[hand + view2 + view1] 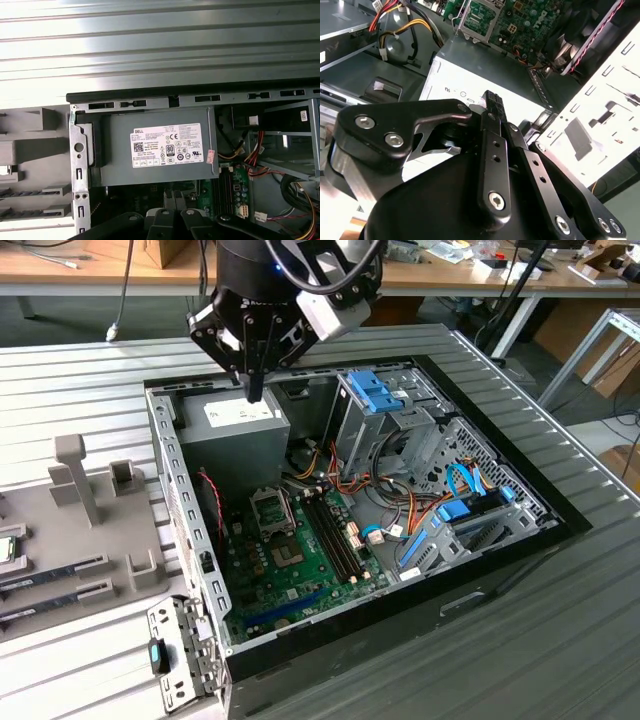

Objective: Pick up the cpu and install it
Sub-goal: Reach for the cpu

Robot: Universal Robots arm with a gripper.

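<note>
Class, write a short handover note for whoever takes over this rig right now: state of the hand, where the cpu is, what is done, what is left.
The hand is shut, nothing seen in it, and hangs above the grey metal power supply box inside the open black computer case.
Cpu: small silver-grey square chip with a green rim, lying on the grey tray at the exterior view's left edge, outside the case.
Socket: square metal-framed socket on the green motherboard, looks empty.
Done: nothing that shows. Left: cpu not yet picked up, not yet installed.
</note>
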